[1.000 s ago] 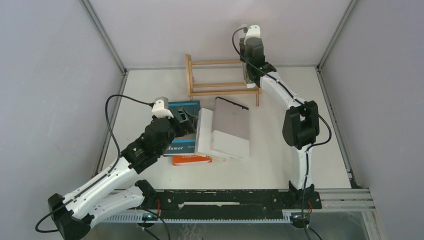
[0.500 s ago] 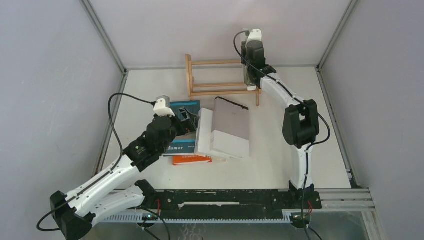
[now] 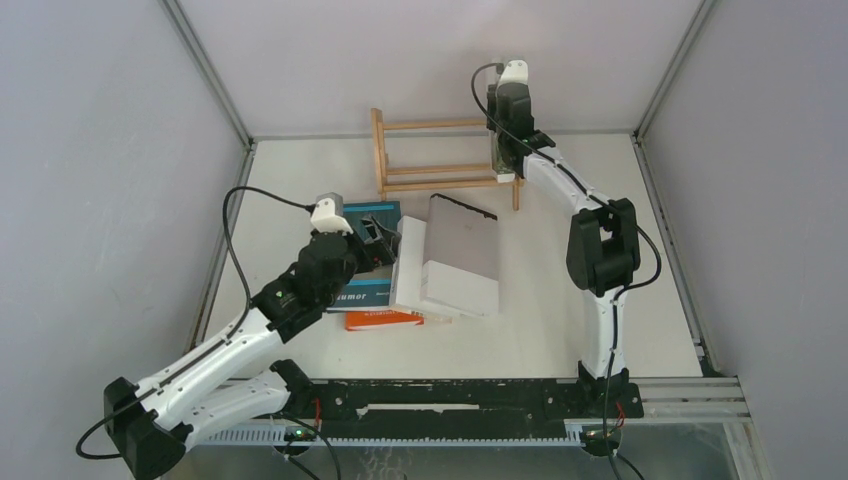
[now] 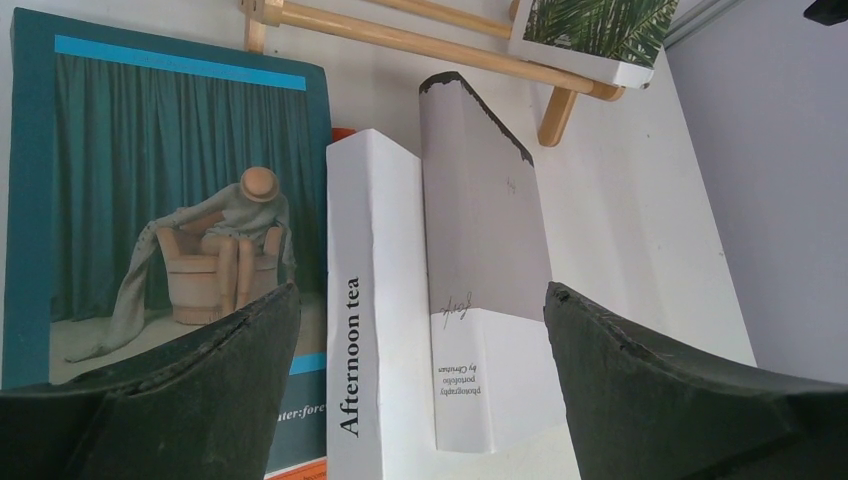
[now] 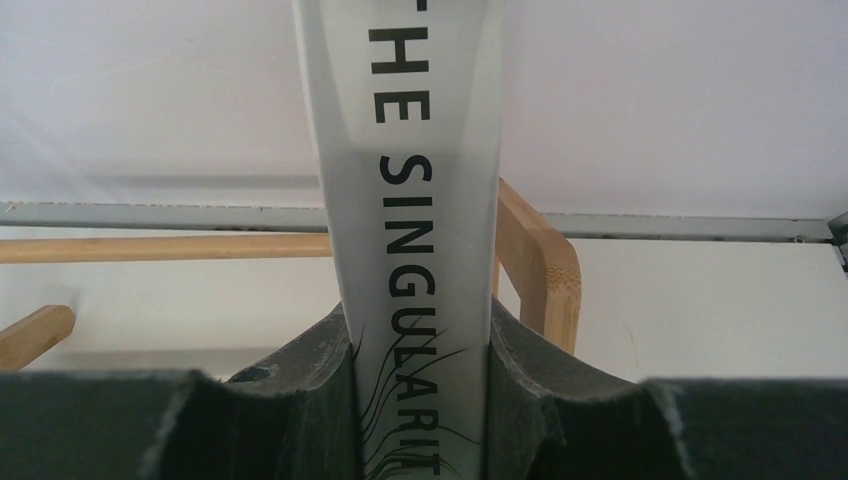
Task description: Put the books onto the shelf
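Two grippers work here. The right gripper point(image 5: 420, 350) pinches the Singularity book point(image 5: 405, 150) upright at the right end of the shelf point(image 3: 430, 125), upper centre. The left gripper point(image 4: 420, 290), spread wide, faces the white book point(image 4: 365, 300) mid-frame. Its spine runs away toward the shelf, and the left arm is nearer.

White arms point(image 3: 210, 362) w/ blk joints point(image 3: 600, 250), blk cables point(image 3: 231, 262) — white wrist cams point(image 3: 328, 214)

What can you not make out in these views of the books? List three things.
Title of the orange book: top view, the teal book lies over it.
Subtitle of the teal book: left wrist view, the left gripper covers its start.
Title of the Singularity book: right wrist view, its end runs off the bottom edge.
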